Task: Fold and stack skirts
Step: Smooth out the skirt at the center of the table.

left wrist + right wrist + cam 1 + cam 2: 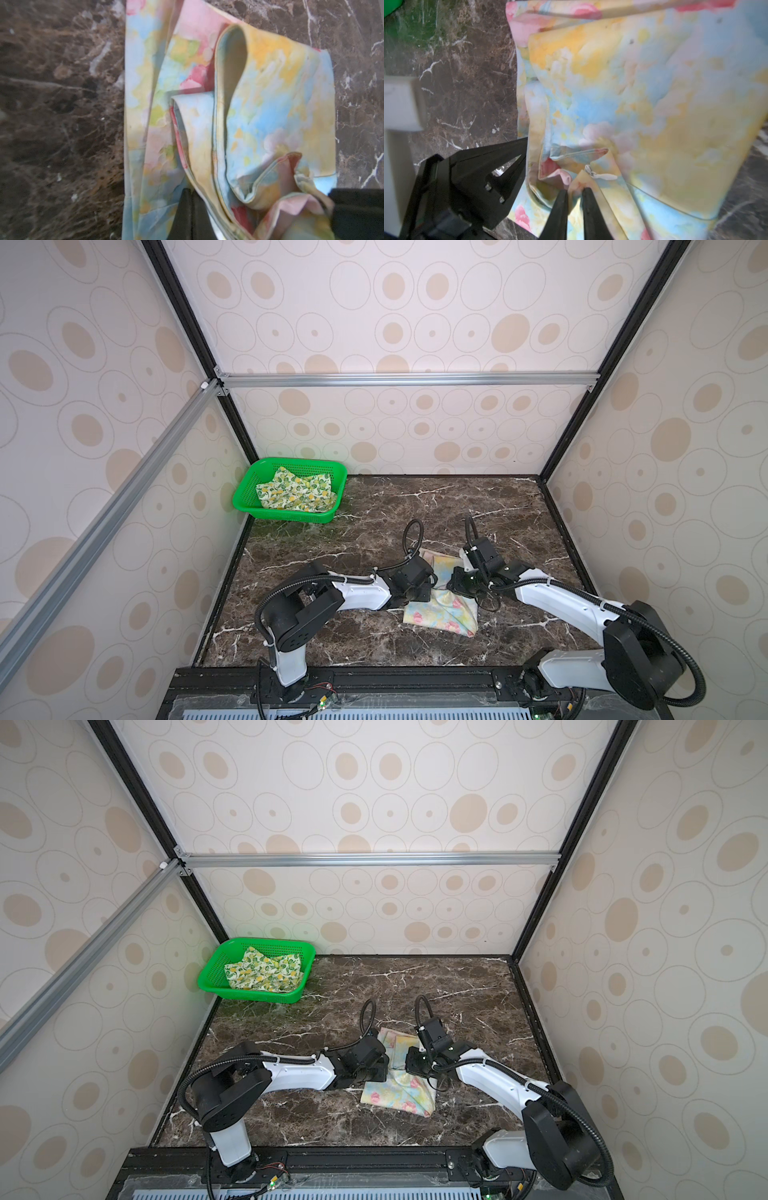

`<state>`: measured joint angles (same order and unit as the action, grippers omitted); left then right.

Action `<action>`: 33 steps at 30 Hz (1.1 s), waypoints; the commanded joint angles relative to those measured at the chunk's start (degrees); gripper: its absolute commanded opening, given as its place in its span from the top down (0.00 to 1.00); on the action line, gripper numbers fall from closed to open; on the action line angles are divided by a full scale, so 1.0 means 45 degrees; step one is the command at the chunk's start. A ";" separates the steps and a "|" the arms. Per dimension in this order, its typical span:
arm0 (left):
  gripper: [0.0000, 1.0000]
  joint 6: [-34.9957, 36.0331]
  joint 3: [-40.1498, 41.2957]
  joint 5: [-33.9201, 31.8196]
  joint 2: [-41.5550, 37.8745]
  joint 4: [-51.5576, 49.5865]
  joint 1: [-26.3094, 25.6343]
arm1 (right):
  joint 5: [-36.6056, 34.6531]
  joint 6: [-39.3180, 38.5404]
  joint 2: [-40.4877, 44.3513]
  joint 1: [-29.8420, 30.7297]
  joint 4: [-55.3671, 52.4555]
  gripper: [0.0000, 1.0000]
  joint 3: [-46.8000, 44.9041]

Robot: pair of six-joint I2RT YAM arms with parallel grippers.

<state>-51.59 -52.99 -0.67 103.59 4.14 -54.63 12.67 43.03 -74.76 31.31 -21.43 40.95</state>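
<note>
Cream walls printed with tan ovals enclose a dark brown marble worktop (pixel 374 506). In its far left corner sits a green basket (pixel 243 493) holding the lemon-print skirt (pixel 297 491), which lies crumpled inside. The pastel skirt (pixel 440 614) lies partly folded on the worktop, about midway between the side edges and nearer the front edge, with an arm on either side. The left gripper (pixel 522 149) is closed, its tip against the skirt's edge; whether it pinches cloth I cannot tell. The right gripper (pixel 575 192) has its fingers drawn almost together on a raised fold of the same skirt.
</note>
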 commanded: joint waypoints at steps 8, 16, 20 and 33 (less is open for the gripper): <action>1.00 0.0136 0.0075 -0.0175 -0.0419 0.0067 0.0885 | 0.1060 0.1055 0.0753 0.1289 0.0158 0.84 -0.0448; 1.00 0.0459 -0.0022 -0.0321 -0.0575 -0.0128 0.1105 | 0.1521 0.1174 0.1053 0.2009 -0.0193 0.72 -0.0249; 1.00 0.0445 0.0031 -0.0246 -0.0540 0.0045 0.1116 | -0.0167 0.0503 0.2147 0.1894 -0.1875 0.67 0.0547; 1.00 0.0506 0.0222 -0.0227 -0.0771 0.0174 0.1105 | -0.0620 -0.1142 0.0970 -0.0336 -0.1145 0.71 0.0272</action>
<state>-50.13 -52.38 -0.75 102.24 4.78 -49.87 10.28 40.25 -67.44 30.11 -27.70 42.96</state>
